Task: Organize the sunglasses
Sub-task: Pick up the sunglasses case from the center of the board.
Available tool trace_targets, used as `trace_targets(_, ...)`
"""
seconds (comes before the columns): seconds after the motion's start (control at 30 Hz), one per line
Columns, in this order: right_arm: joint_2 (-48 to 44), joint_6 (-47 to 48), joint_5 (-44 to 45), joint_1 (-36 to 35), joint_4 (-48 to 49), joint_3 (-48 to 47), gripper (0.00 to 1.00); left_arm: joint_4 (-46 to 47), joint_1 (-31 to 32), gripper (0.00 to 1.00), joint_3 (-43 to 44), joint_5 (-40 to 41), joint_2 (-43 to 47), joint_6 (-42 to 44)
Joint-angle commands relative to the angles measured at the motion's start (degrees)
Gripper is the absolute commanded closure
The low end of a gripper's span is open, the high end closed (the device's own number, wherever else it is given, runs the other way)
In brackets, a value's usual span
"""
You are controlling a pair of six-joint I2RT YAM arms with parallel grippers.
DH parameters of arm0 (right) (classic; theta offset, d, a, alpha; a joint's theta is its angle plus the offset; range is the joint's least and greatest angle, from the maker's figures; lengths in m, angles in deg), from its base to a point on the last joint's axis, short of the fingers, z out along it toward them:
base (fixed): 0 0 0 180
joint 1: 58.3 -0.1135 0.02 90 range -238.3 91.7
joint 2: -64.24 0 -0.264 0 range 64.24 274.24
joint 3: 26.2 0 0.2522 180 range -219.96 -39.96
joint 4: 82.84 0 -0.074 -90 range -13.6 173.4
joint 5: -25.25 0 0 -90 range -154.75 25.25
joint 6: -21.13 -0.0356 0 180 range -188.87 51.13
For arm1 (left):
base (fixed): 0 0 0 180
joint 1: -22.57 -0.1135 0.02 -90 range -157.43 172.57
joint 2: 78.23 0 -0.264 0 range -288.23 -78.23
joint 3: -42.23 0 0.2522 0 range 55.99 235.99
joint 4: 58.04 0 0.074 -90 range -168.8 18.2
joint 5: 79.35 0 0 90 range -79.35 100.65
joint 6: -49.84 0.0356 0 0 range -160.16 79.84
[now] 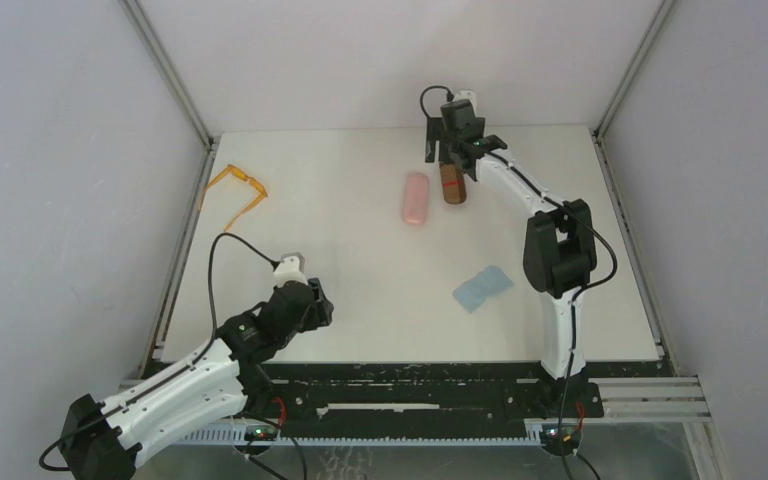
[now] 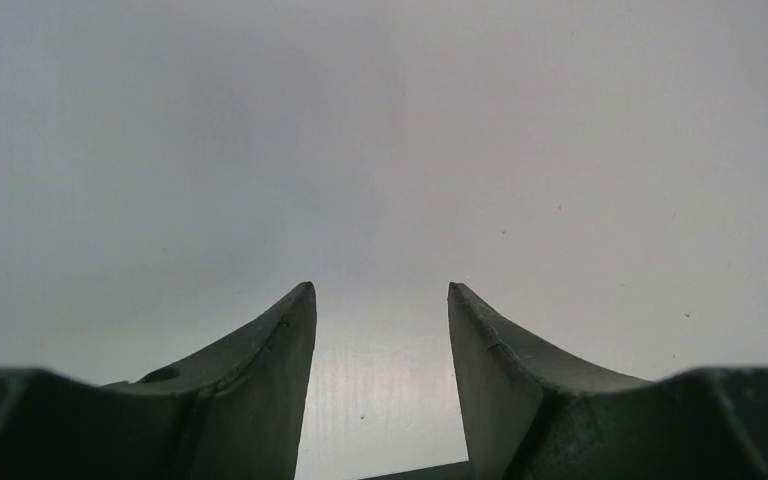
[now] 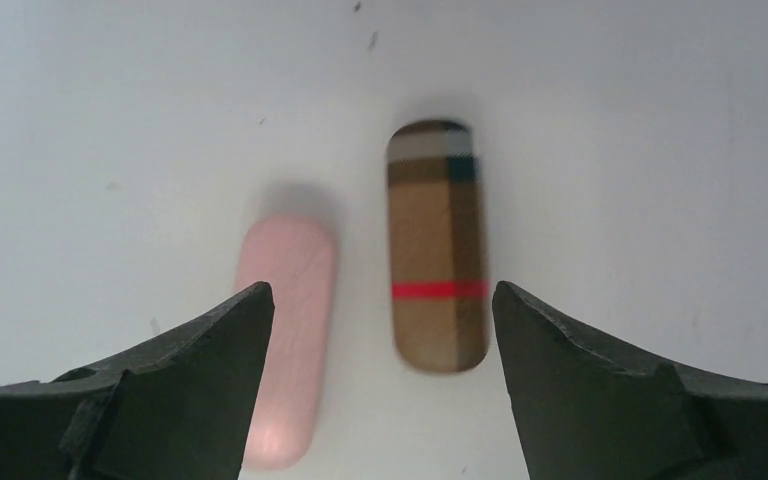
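Orange sunglasses [image 1: 237, 190] lie at the left edge of the tabletop, toward the far corner, well apart from both grippers.
We judge this thin plastic frame to be light, a little springy and easy to bend, so we would take it at the front rim, not at the arms. The left gripper [image 2: 381, 287] has its fingers apart and empty; the right gripper [image 3: 380, 290] hovers with its fingers wide apart over the brown case [image 3: 438, 250].
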Motion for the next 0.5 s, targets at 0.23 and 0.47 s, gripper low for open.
trace_targets(0.23,13.29,6.50,-0.39,3.54,-7.35,-13.41,0.19,-0.23,-0.68,0.43,4.08,1.30,0.61,0.07)
trace_targets(0.47,16.80,6.10,-2.24,4.43,-9.58,-15.93,0.20,-0.27,-0.76,0.43,4.21,1.16,0.24,0.14)
